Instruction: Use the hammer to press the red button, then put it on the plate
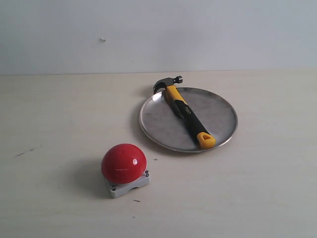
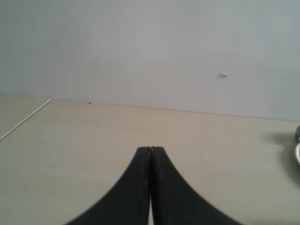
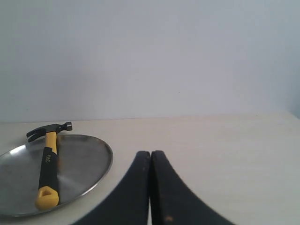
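The hammer (image 1: 185,111) lies across the shiny steel plate (image 1: 218,111), its dark head resting over the far rim and its yellow looped end near the front rim. The right wrist view also shows the hammer (image 3: 48,161) on the plate (image 3: 89,159). The red button (image 1: 124,162) sits on its small grey base at the front left of the table, apart from the plate. My left gripper (image 2: 150,149) is shut with nothing in it, over bare table. My right gripper (image 3: 150,153) is shut and empty, beside the plate. Neither arm shows in the exterior view.
A pale wooden tabletop (image 1: 59,114) meets a plain light wall (image 1: 158,34) at the back. A sliver of the plate's rim (image 2: 297,157) shows at the edge of the left wrist view. The table's side edge (image 2: 26,119) runs past the left gripper.
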You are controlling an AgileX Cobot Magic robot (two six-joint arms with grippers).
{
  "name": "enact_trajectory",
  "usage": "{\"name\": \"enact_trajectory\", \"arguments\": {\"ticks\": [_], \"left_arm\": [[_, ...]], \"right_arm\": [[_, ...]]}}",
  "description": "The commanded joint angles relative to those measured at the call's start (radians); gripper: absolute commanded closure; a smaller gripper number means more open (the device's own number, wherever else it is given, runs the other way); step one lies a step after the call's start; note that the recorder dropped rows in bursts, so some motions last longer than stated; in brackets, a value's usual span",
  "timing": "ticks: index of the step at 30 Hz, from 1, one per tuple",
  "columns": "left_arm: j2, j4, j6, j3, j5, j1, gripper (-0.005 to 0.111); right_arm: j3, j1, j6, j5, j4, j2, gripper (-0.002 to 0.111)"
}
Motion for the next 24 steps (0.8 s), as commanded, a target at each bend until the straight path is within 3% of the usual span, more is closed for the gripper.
{"name": "enact_trajectory", "arguments": {"ticks": [1, 24], "left_arm": [[-0.006, 0.005, -0.003, 0.000, 0.002, 0.002, 0.107], [-0.006, 0.005, -0.001, 0.000, 0.000, 0.002, 0.107]], "right_arm": [[0.004, -0.006, 0.011, -0.011, 0.006, -0.007, 0.108], [0.004, -0.006, 0.011, -0.011, 0.009, -0.007, 0.108]]}}
